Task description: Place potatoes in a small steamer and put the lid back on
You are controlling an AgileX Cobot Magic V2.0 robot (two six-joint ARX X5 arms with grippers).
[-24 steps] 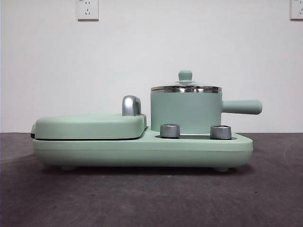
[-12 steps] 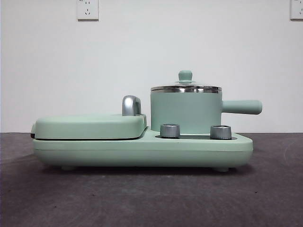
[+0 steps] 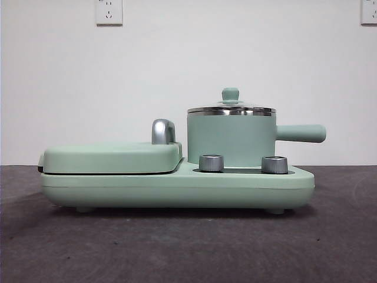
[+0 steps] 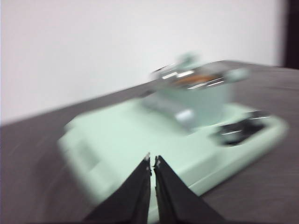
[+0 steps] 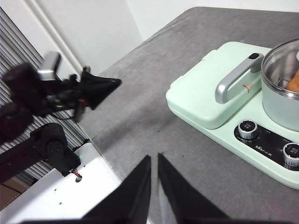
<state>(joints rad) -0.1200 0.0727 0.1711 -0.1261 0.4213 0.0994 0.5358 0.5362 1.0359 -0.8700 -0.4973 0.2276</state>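
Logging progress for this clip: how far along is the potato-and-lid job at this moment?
It looks finished. The lid sits flat on the small steamer, and an orange-brown lump, apparently the potato, shows inside the pot in the right wrist view. Nothing is in hand: the left tool and right tool are both shut, empty and off the appliance. Nothing visible remains to do.
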